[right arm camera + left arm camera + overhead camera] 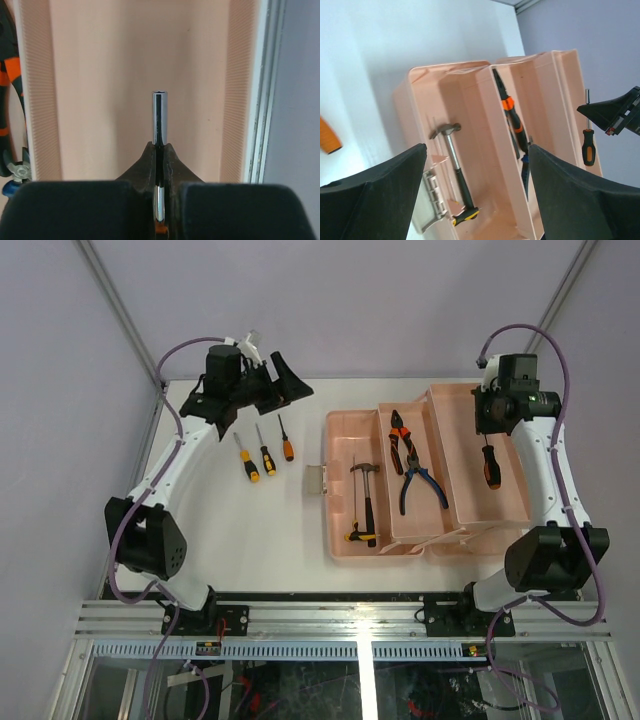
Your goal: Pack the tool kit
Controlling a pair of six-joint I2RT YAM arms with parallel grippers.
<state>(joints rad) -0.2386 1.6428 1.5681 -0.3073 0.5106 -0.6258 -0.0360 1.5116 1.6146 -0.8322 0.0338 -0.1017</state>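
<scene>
Packing is partly done. The pink plastic toolbox (338, 455) lies folded open on the white surface (260, 530), showing three long compartments with smooth, slightly ribbed walls.

- **Left compartment:** holds a hammer (366, 502) with a steel head, a silver shaft and a yellow-and-black grip.
- **Middle tray:** carries the orange-and-black pliers (400, 440), with the blue-handled pliers (420, 485) beside them.
- **Right compartment:** the right pincer (159, 160) hangs over it, clamped on the polished round steel shank of a black-and-orange screwdriver (490, 465). The handle points toward the near end of the box. I cannot tell from these views whether the handle already rests on the compartment floor or hangs just above it.

I judge the step in hand to be setting this screwdriver down and letting go.

Three tools are left to pack, lying side by side on the surface, well apart from the box on its left:

- a yellow-and-black screwdriver (246, 460)
- a second yellow-and-black screwdriver (265, 453)
- a stubby orange-handled screwdriver (286, 443)

All three have thin steel shanks and moulded grips that look rubbery. The left pincer (272, 385) hovers above their far ends, its matte black wedge fingers spread wide and holding nothing. After those three, the trays would need folding in and the box shutting with its grey latch (316, 480).
</scene>
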